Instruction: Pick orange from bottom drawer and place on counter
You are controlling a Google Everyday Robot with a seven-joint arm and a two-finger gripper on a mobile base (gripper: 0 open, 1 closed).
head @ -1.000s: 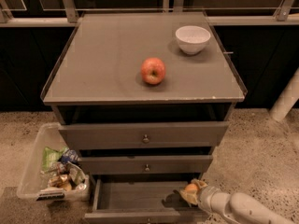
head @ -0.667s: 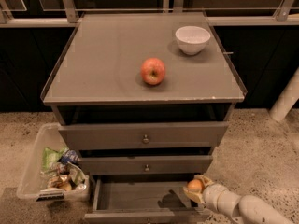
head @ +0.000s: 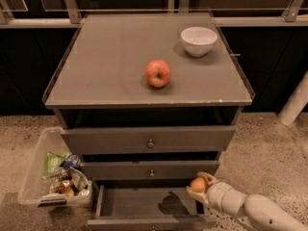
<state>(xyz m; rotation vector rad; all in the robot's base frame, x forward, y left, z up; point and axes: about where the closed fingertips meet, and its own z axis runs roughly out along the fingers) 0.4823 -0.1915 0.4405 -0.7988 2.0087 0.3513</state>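
Observation:
The orange (head: 198, 184) is held in my gripper (head: 198, 186), which is shut on it at the right side of the open bottom drawer (head: 144, 206), just above the drawer's right wall. My white arm reaches in from the lower right. The drawer's inside is bare and shows the gripper's shadow. The grey counter (head: 110, 71) lies above, well over the gripper.
A red-and-yellow apple (head: 158, 73) sits mid-counter and a white bowl (head: 198, 40) at its back right. Two shut drawers (head: 150, 141) stand above the open one. A clear bin of packets (head: 54, 177) sits on the floor to the left. A white post (head: 296, 100) stands at the right.
My gripper has lifted the orange slightly up and out along the drawer's right side; the arm has risen with it.

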